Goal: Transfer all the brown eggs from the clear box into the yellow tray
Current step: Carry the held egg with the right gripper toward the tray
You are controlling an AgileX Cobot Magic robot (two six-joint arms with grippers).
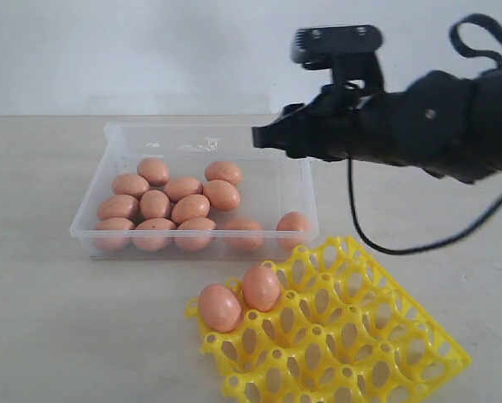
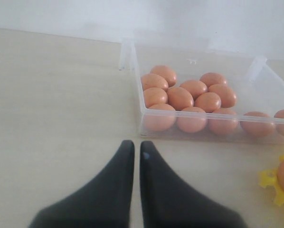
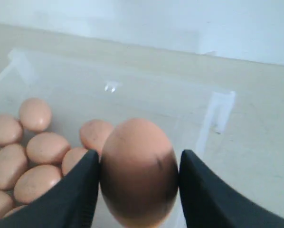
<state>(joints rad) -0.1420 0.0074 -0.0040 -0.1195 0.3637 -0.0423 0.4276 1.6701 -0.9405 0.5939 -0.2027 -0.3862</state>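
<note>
Above the right end of the clear box (image 1: 192,124), the right tool (image 3: 139,159) grips 1 brown egg (image 3: 138,175) across its narrow width, with the yellow tray (image 1: 356,256) lower, in front of that box.

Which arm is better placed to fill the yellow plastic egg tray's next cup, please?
Right: its gripper holds an orange-brown oval egg over the clear plastic box; the left gripper sits shut, empty.

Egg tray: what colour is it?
The tray is bright yellow, best seen in the exterior view.
</note>
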